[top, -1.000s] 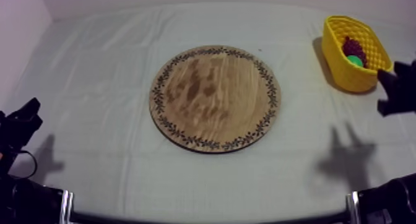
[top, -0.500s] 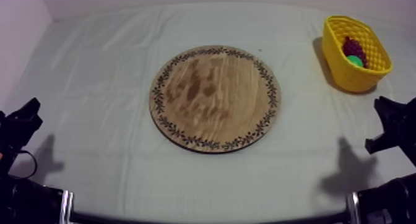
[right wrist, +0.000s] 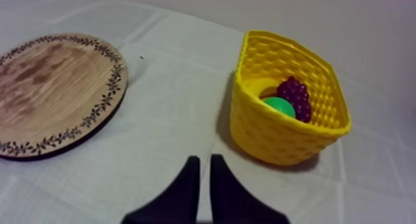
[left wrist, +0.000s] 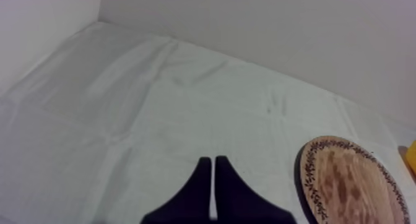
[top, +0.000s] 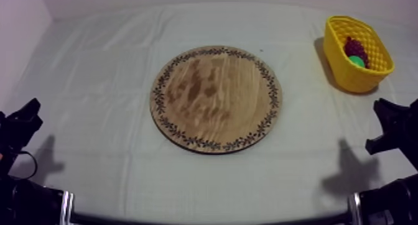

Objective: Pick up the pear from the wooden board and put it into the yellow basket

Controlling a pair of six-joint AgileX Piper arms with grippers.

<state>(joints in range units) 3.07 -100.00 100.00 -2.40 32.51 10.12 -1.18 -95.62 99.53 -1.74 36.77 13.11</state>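
The round wooden board (top: 214, 98) lies in the middle of the table with nothing on it. At the far right stands the yellow basket (top: 347, 78). Inside it a green pear (right wrist: 280, 106) rests beside a bunch of purple grapes (right wrist: 295, 95), both partly hidden by the basket wall (right wrist: 272, 132). My right gripper (right wrist: 205, 157) is shut on nothing and hovers over bare cloth just short of the basket. In the top view it (top: 389, 125) sits at the right edge, below the basket. My left gripper (left wrist: 213, 159) is shut and holds nothing, low at the left (top: 26, 115), well away from the board (left wrist: 356, 189).
Grey-white cloth covers the table, with open room all round the board (right wrist: 56, 90). A wall runs along the back edge. A sliver of the basket (left wrist: 411, 159) shows beyond the board in the left wrist view.
My right arm has drawn back from beside the basket toward the lower right edge, then nearly stopped. The left arm, board and basket have not moved.
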